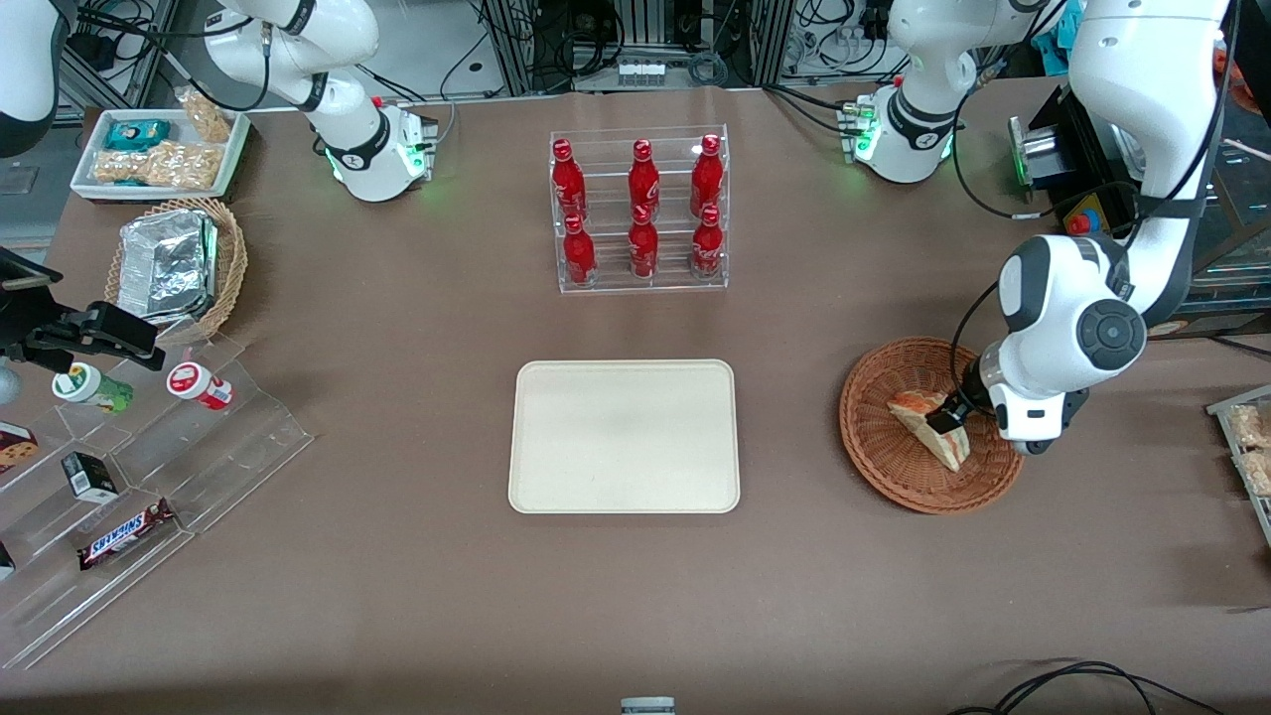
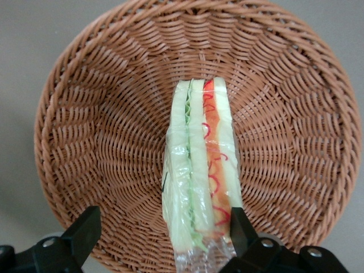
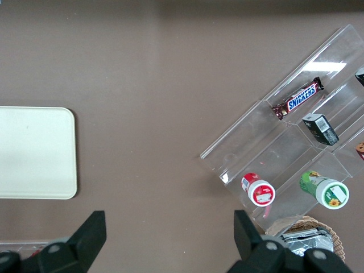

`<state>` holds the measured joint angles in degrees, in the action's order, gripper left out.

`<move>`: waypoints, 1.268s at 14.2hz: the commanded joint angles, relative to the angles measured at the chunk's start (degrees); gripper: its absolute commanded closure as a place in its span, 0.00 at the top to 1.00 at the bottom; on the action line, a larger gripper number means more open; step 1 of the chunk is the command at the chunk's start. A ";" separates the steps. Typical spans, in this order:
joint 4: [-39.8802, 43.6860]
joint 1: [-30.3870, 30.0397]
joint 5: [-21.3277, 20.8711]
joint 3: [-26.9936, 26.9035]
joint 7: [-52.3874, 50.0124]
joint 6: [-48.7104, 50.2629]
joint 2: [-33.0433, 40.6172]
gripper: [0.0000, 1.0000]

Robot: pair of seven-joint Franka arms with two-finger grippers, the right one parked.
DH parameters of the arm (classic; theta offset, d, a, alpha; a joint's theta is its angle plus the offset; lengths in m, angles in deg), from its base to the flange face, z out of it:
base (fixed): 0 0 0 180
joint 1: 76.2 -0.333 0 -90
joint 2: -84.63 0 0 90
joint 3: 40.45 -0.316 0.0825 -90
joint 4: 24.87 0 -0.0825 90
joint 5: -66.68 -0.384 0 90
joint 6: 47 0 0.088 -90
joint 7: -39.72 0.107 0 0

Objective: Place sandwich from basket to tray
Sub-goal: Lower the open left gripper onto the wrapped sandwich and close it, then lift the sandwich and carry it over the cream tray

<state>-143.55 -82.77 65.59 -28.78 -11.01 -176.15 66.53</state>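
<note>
The sandwich (image 1: 928, 429), a plastic-wrapped wedge of white bread with green and orange-red layers, lies in the round reddish-brown wicker basket (image 1: 878, 459) toward the working arm's end of the table. My left gripper (image 1: 949, 414) is above the basket, open. The sandwich (image 2: 199, 187) stands on edge below the two black fingers. One fingertip (image 2: 240, 226) is above its orange-red side; the other fingertip (image 2: 85, 230) is well apart over the basket's weave (image 2: 102, 131). The cream tray (image 1: 624, 437) lies bare in mid table, beside the basket; its corner (image 3: 34, 153) shows in the right wrist view.
A clear rack of red bottles (image 1: 640, 214) stands farther from the front camera than the tray. Toward the parked arm's end are a stepped acrylic display with snacks (image 1: 149, 477), a tan basket with a foil pack (image 1: 174, 263) and a white snack tray (image 1: 159, 149).
</note>
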 commanded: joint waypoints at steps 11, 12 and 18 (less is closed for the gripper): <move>4.59 0.33 -0.58 -0.07 -6.57 -0.22 -2.20 0.02; 5.12 0.25 -0.58 0.02 -6.40 -0.22 -2.11 0.01; 8.29 1.39 -0.84 1.59 -5.70 0.13 -0.28 0.00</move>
<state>-137.07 -82.32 65.59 -28.22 -15.97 -176.37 65.55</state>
